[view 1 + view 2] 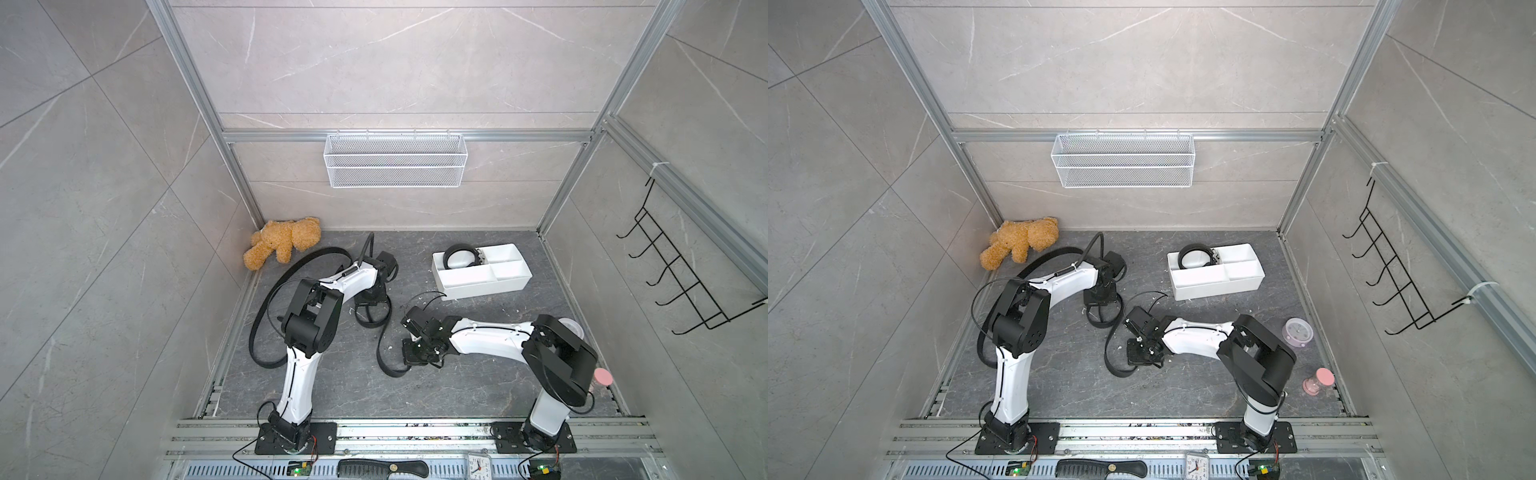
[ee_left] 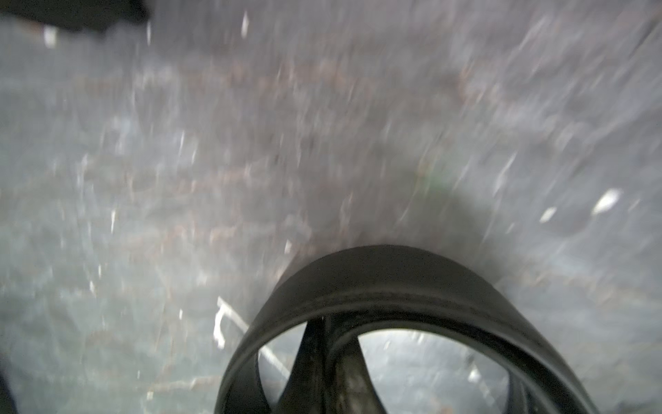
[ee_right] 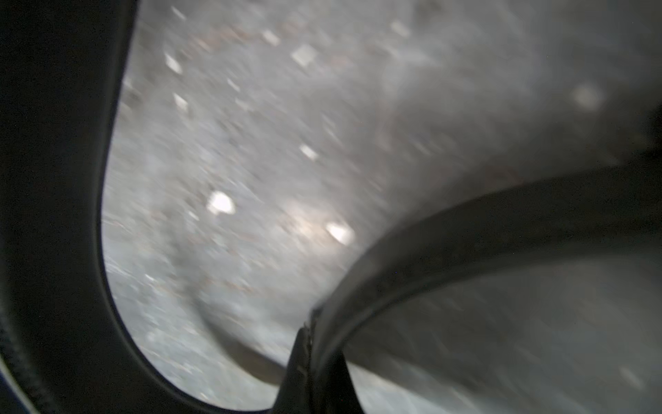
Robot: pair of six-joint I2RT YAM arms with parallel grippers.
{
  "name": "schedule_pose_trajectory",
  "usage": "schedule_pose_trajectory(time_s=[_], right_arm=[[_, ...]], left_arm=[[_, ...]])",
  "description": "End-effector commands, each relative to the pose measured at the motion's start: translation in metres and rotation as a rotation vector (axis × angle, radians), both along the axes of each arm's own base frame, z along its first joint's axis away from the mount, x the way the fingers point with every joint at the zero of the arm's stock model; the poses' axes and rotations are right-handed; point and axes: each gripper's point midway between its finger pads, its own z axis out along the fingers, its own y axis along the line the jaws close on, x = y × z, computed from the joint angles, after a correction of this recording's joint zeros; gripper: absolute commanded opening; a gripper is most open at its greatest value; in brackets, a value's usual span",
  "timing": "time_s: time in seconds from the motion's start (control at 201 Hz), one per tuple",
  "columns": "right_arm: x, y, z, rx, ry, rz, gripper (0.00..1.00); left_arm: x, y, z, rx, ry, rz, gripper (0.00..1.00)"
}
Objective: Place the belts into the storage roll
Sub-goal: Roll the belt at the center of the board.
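Belts, three in count, black. First belt (image 1: 459, 256): coiled into a ring and lodged in the far-left compartment of the storage roll (image 1: 486, 286), a white divided tray standing far right on the dark floor; its other three compartments look bare. Second belt (image 1: 379, 353): centre floor, one end wound into a loose coil, the rest trailing nearward in a curve, apparently one strap. Left gripper (image 1: 371, 301): down on that coil, fingers pressed together on the band, as the left wrist view shows despite blur. Right gripper (image 1: 413, 361): low at the near end of the same strap, tips pinching it edge-on in the right wrist view. Third belt (image 1: 252, 343): uncoiled, sweeping in a long arc on the left from near the teddy bear (image 1: 282, 243) round behind the left arm, untouched. Progress, by estimate: one of three stowed; second mid-winding and not yet carried over; third wholly outstanding.
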Motion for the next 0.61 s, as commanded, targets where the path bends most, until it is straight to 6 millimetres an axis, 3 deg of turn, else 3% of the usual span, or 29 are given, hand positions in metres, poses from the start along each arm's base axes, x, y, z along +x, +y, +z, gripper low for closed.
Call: schedule_pose_trajectory(time_s=[0.0,0.144,0.224,0.398,0.602], right_arm=[[-0.004,0.04,0.004,0.136,0.077,0.013,0.08],[-0.004,0.046,0.006,0.105,0.098,0.024,0.36],[-0.006,0.028,0.007,-0.004,0.084,0.03,0.47],[-0.012,-0.005,0.026,-0.122,0.038,0.062,0.56],[-0.013,-0.034,0.078,-0.193,-0.047,0.102,0.64]], left_arm=[[0.03,-0.022,-0.029,-0.077,-0.038,-0.066,0.0],[0.024,-0.017,-0.04,-0.065,0.005,-0.089,0.0],[0.021,-0.014,-0.046,-0.065,0.02,-0.088,0.0],[0.02,-0.011,-0.049,-0.079,0.024,-0.091,0.0],[0.023,-0.01,-0.048,-0.08,0.02,-0.113,0.0]])
